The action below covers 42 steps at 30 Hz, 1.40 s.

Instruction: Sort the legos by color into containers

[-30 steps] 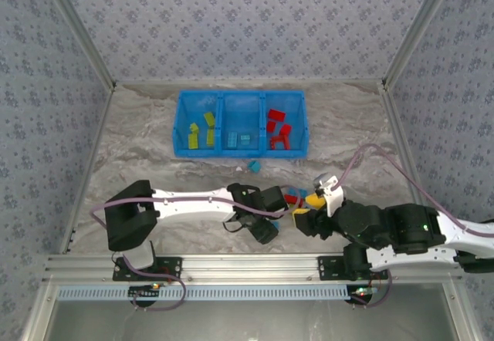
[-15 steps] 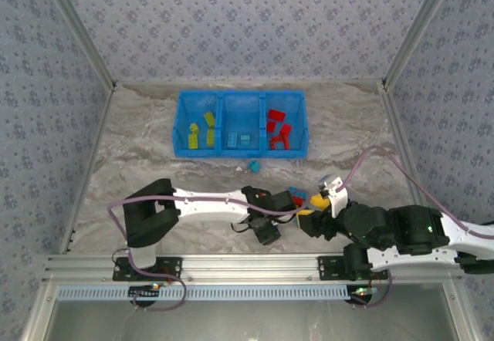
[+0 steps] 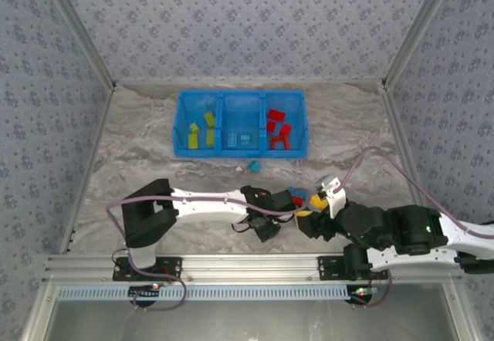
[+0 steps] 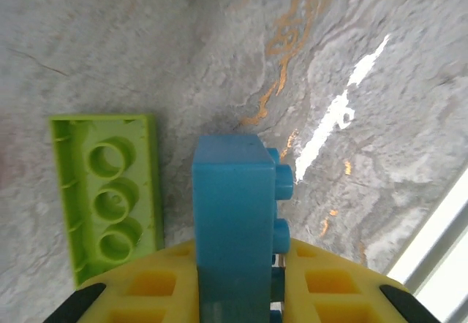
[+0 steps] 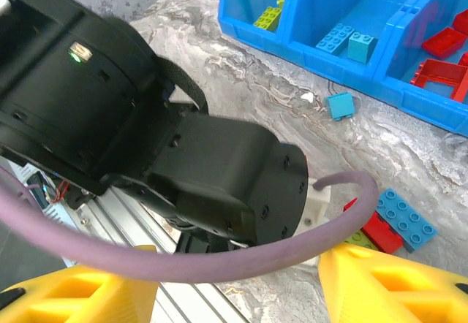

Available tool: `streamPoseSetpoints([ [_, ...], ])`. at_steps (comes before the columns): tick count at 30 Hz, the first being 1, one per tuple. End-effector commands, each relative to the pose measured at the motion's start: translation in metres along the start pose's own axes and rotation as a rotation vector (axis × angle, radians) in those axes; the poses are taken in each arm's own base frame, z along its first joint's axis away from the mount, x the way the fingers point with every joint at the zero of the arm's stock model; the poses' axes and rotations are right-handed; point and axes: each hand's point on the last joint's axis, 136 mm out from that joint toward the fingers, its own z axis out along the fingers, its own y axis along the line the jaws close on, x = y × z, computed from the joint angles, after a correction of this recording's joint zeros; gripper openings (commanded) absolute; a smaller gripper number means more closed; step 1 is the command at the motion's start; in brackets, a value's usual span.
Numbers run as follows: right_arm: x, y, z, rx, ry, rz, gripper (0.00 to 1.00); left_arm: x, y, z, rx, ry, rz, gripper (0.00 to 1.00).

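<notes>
Pinching a blue brick (image 4: pixel 234 213) end-on, the L gripper (image 4: pixel 234 283) has its jaws clamped on the brick's lower part, studs facing sideways, low over the table (image 4: pixel 380 60) near the arms' edge. It's prob. held this way for a carry to the blue section. A green brick (image 4: pixel 110 191) lies hollow side up just beside it, untouched and likely a later pick. The R gripper (image 5: pixel 234 286) sits close by w/ jaws apart and nothing between them, its cam facing the L wrist (image 5: pixel 219 169). I'd judge it's holding off so the arms don't clash. Near both, a few loose red and blue legos (image 5: pixel 406 217) lie unsorted. Further out, one small blue cube (image 3: pixel 252 167) lies just in front of the bin (image 3: pixel 241 93). Bin sections L to R hold green, blue, red, so the colour order is set. No brand, label or readable writing anywhere, though there's a green LED (image 5: pixel 75 54) on the L wrist.
</notes>
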Motion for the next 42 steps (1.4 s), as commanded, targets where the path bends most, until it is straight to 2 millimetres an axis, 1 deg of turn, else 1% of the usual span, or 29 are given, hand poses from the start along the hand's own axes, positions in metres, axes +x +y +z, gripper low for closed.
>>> streamPoseSetpoints([
  [1,-0.015,0.014,0.003,-0.009,-0.004,-0.066,0.62,-0.034,0.009,-0.061,0.018,-0.185,-0.1,0.18],
  [3,-0.019,0.023,0.009,-0.009,0.016,-0.11,0.62,-0.041,0.028,-0.086,0.009,-0.24,-0.179,0.18],
  [5,-0.026,0.033,0.014,-0.015,0.018,-0.145,0.62,-0.044,0.057,-0.108,-0.009,-0.283,-0.269,0.17],
  [7,-0.036,0.04,0.02,-0.015,-0.002,-0.17,0.62,-0.052,0.09,-0.132,-0.025,-0.347,-0.365,0.15],
  [9,-0.047,0.043,0.027,-0.011,-0.034,-0.18,0.61,-0.057,0.123,-0.148,-0.025,-0.391,-0.461,0.14],
  [10,-0.055,0.042,0.031,0.003,-0.052,-0.172,0.61,-0.06,0.143,-0.154,-0.036,-0.407,-0.512,0.14],
  [12,-0.069,0.037,0.042,0.032,-0.079,-0.151,0.6,-0.066,0.173,-0.159,-0.058,-0.426,-0.573,0.14],
  [13,-0.076,0.033,0.048,0.06,-0.091,-0.14,0.6,-0.063,0.189,-0.156,-0.074,-0.404,-0.612,0.14],
  [16,-0.092,0.021,0.065,0.142,-0.106,-0.11,0.6,-0.072,0.23,-0.146,-0.077,-0.399,-0.713,0.14],
  [17,-0.096,0.016,0.072,0.179,-0.103,-0.105,0.6,-0.075,0.241,-0.141,-0.074,-0.392,-0.742,0.14],
  [19,-0.104,0.008,0.08,0.243,-0.108,-0.085,0.6,-0.084,0.257,-0.132,-0.053,-0.385,-0.794,0.14],
  [20,-0.102,0.003,0.087,0.273,-0.095,-0.079,0.6,-0.091,0.265,-0.127,-0.039,-0.383,-0.816,0.15],
  [23,-0.101,-0.006,0.098,0.315,-0.083,-0.036,0.6,-0.111,0.284,-0.111,-0.029,-0.372,-0.875,0.15],
  [25,-0.103,-0.012,0.097,0.326,-0.091,0.003,0.6,-0.123,0.292,-0.1,-0.006,-0.361,-0.918,0.16],
  [26,-0.102,-0.013,0.097,0.324,-0.091,0.019,0.6,-0.128,0.296,-0.094,0.006,-0.351,-0.944,0.16],
  [27,-0.105,-0.013,0.097,0.314,-0.11,0.038,0.6,-0.133,0.299,-0.089,0.017,-0.346,-0.97,0.16],
  [29,-0.102,-0.016,0.098,0.31,-0.108,0.062,0.6,-0.139,0.304,-0.074,0.049,-0.329,-1.028,0.16],
  [30,-0.102,-0.018,0.099,0.312,-0.107,0.068,0.6,-0.139,0.305,-0.064,0.063,-0.313,-1.053,0.16],
  [31,-0.099,-0.019,0.101,0.314,-0.102,0.07,0.6,-0.147,0.307,-0.064,0.08,-0.328,-1.065,0.16],
  [34,-0.095,-0.023,0.104,0.329,-0.094,0.08,0.6,-0.147,0.313,-0.051,0.092,-0.307,-1.117,0.17],
  [36,-0.094,-0.026,0.107,0.337,-0.095,0.082,0.6,-0.145,0.317,-0.045,0.094,-0.303,-1.146,0.17],
  [39,-0.095,-0.026,0.111,0.34,-0.097,0.081,0.6,-0.147,0.319,-0.039,0.117,-0.31,-1.163,0.18],
  [42,-0.097,-0.026,0.114,0.341,-0.095,0.081,0.6,-0.145,0.319,-0.031,0.121,-0.291,-1.17,0.18],
])
